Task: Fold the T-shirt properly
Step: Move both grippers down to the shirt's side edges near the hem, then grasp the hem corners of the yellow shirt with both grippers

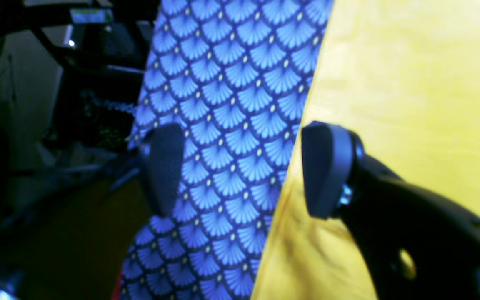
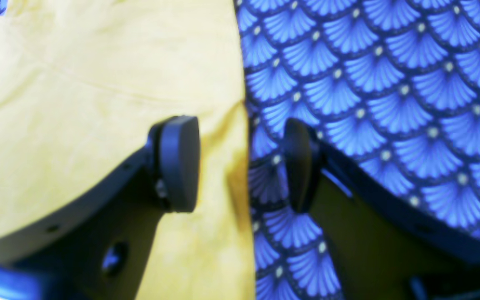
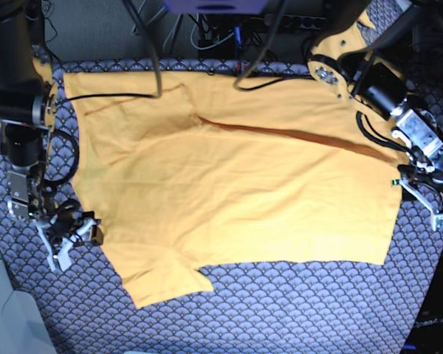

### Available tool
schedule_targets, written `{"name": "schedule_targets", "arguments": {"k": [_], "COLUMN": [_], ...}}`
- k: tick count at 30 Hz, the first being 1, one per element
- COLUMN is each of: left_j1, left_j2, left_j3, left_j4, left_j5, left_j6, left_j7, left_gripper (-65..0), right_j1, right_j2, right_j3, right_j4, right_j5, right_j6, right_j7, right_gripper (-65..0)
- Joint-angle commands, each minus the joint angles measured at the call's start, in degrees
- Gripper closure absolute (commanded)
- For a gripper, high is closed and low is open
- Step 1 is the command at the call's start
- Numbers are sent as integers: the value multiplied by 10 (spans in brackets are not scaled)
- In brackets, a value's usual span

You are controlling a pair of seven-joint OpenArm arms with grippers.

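The yellow-orange T-shirt [image 3: 236,192] lies spread out on the scallop-patterned cloth [image 3: 295,310], with a dark crease running across its upper half. My left gripper [image 3: 426,203] is open at the shirt's right edge. In the left wrist view the left gripper [image 1: 244,171] straddles the shirt's edge: one finger [image 1: 327,171] is over the shirt [image 1: 411,83], the other over the cloth [image 1: 231,104]. My right gripper [image 3: 77,240] is open at the shirt's left edge. In the right wrist view the right gripper [image 2: 240,164] straddles the shirt's [image 2: 77,83] edge the same way.
The blue-grey patterned cloth [image 2: 390,83] covers the table all around the shirt. Black cables [image 3: 244,44] hang over the back edge and onto the shirt's top. In the left wrist view the table's edge [image 1: 136,125] drops off to dark room clutter.
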Motion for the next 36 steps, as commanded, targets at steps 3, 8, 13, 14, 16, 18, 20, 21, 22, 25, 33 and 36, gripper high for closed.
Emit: {"name": "schedule_targets", "arguments": {"k": [3, 8, 13, 14, 16, 18, 20, 21, 22, 25, 33, 36], "left_j1": [-4, -3, 4, 4, 4, 4, 4, 4, 4, 4, -17, -47], "left_j2": [-4, -4, -6, -7, -6, -6, -6, -6, -6, -5, -10, -26], "left_j3": [3, 2, 1, 1, 1, 1, 1, 1, 1, 2, 8, 10], "left_j4": [29, 30, 30, 30, 29, 30, 30, 30, 30, 26, -14, -64], "left_j5": [-4, -4, -4, -4, -4, -4, -4, -4, -4, -4, -6, -6], "left_j6": [5, 5, 5, 5, 5, 5, 5, 5, 5, 5, 5, 5], "left_j7": [-10, -10, -10, -10, -10, -10, -10, -10, -10, -10, -17, -17], "left_gripper": [-425, -425, -425, -425, -425, -425, -425, -425, -425, -425, -425, -425], "right_j1": [7, -3, -17, -17, -17, -17, -17, -16, -16, -14, -14, -14], "right_j2": [5, -3, -7, -7, -8, -8, -8, -8, -8, -8, -5, -5], "right_j3": [2, -1, -2, -2, -2, -2, -2, -1, -1, -1, 0, 1], "right_j4": [7, 7, 7, 7, 7, 7, 7, 7, 8, 9, 10, 10], "right_j5": [10, 10, 10, 10, 10, 10, 10, 10, 10, 10, 10, 10], "right_j6": [-13, -61, -36, -25, -4, 25, 51, 51, 51, 51, 51, 51], "right_j7": [14, 13, 9, 8, 8, 7, 6, 3, -3, -9, -4, -2], "right_gripper": [-333, -332, -329, -328, -326, -301, -275, -265, -255, -219, 0, 0]}}
